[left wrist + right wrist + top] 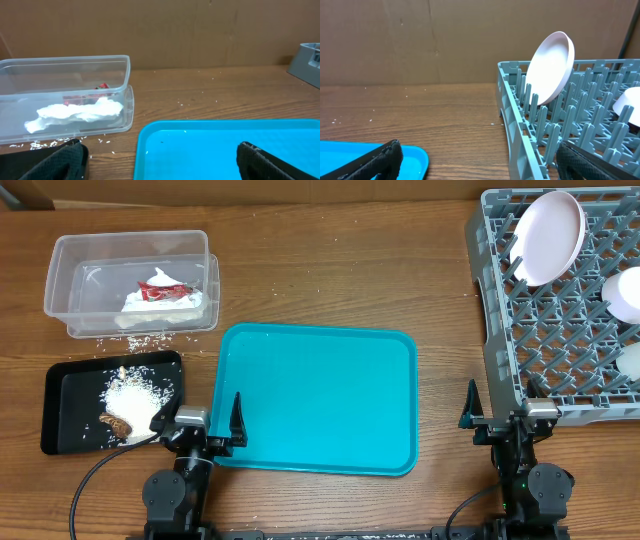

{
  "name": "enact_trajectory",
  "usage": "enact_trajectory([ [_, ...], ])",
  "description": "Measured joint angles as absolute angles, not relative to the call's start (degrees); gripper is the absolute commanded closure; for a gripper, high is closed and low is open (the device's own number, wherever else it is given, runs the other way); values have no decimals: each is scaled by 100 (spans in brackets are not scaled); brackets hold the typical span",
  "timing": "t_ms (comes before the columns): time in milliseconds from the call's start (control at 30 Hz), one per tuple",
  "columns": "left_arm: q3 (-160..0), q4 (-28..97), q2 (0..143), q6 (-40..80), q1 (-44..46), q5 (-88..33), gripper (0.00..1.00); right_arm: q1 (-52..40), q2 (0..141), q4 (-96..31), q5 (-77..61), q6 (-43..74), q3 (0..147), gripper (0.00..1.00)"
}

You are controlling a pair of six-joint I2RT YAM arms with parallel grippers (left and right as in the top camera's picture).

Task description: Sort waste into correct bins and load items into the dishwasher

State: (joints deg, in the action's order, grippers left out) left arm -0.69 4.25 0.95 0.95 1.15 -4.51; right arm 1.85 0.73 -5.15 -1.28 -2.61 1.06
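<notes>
Left pincer (198, 420) is spread wide with nothing in it, at the near edge of the bench (330, 270); one finger is over the black tray (55, 405) corner, the other over the teal tray (320, 395) edge. Right pincer (503, 415) is also spread and empty, between the teal tray's right side and the near-left corner of the rack (500, 310). Sorting looks nearly done. Ahead-left of the left pincer, the tissue (165, 302) and red wrapper (160, 290) lie in the clear tub (60, 290). Just to its left, the rice (130, 390) and brown scraps (117, 423) sit in the black tray. Ahead and slightly right of the right pincer, the plate (547, 235) leans on edge among the rack pegs. Two bowls (625, 292) are further right in the rack, partly cut off by the frame. The teal tray between the arms is bare. No chopsticks show in any view. The only stray waste I see is the loose grains (140, 340) on the bench, ahead-left of the left pincer, between tub and black tray. The scatter runs along the tub's near wall, roughly parallel to the line between the left pincer's fingers. The left arm is clearly nearer; the right is well apart across the teal tray. My read is that any next move is the left arm's, and the grains look too small for a clean pinch.
</notes>
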Motion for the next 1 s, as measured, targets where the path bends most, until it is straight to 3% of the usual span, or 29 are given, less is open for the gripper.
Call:
enact_trajectory([
  [1000,-67,432,95,132,115,-340,0,185,73,-515,-128,-263,106,0],
])
